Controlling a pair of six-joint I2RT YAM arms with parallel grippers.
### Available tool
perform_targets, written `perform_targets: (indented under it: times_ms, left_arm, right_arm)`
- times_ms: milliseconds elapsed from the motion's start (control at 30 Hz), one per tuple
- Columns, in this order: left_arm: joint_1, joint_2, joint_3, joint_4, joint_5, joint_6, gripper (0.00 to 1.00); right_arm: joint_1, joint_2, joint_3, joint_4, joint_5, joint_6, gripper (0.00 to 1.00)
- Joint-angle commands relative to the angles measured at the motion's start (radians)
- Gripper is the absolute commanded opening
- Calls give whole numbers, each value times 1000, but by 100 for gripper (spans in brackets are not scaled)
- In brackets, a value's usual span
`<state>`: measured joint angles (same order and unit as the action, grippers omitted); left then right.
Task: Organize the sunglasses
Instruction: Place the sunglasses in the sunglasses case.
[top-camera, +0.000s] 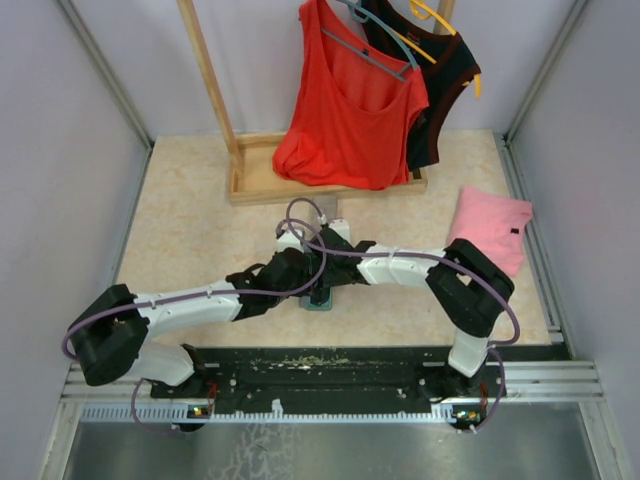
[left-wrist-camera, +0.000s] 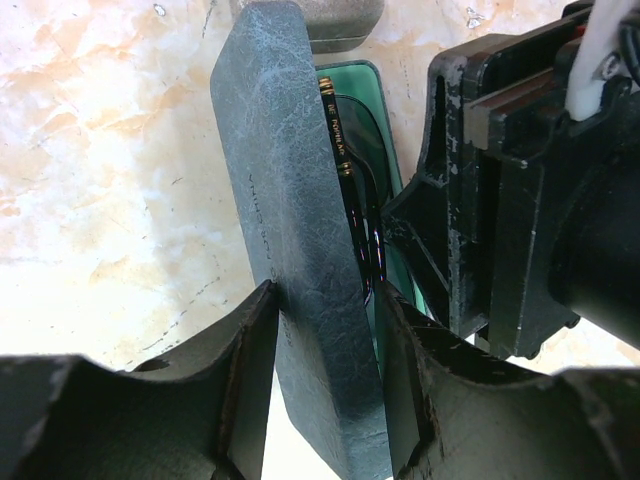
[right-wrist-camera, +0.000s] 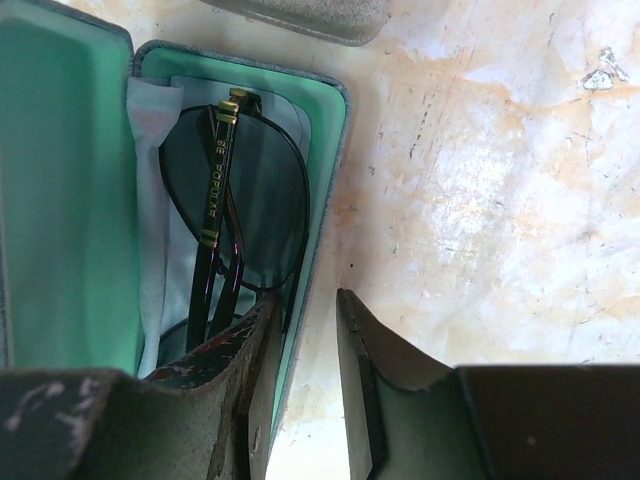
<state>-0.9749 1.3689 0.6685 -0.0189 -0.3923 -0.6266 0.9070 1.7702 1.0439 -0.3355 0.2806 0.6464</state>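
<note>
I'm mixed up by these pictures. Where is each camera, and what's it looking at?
Top: above and behind, looking down on table; both arms show.
Left wrist: on left arm, facing case lid held in left gripper.
Right wrist: on right arm, looking into open case; right gripper shows.
Shared: both wrist views show the sunglasses.

Beige marbled tabletop (top-camera: 190, 240). Directly on it: light wooden rack base (top-camera: 255, 180), far centre; pink folded cloth (top-camera: 492, 228), right; grey oblong glasses case (right-wrist-camera: 341, 120), open, green-lined, centre; second grey case (right-wrist-camera: 300, 15) just beyond.
</note>
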Motion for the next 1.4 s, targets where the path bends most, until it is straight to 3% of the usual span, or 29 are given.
perform_targets:
  times_ms: [0,600,933,1067,1367]
  left_arm:
    - [-7,-21,-16,16,26,10,48]
    - [-7,-33,0,-19,10,23,49]
    - [-7,-92,26,-6,66,40,57]
    - [-5,-140,45,-12,62,66,59]
    - [140,-284,-35,-36,33,108,54]
  right_arm:
    - [5,-41,-59,26,-21,9,31]
    - [6,-185,-36,17,-19,1,32]
    - [-51,-363,-282,308,-71,103,32]
    - [-100,-378,-347,331,-87,142,32]
    - [-118,-279,-352,334,-124,130,15]
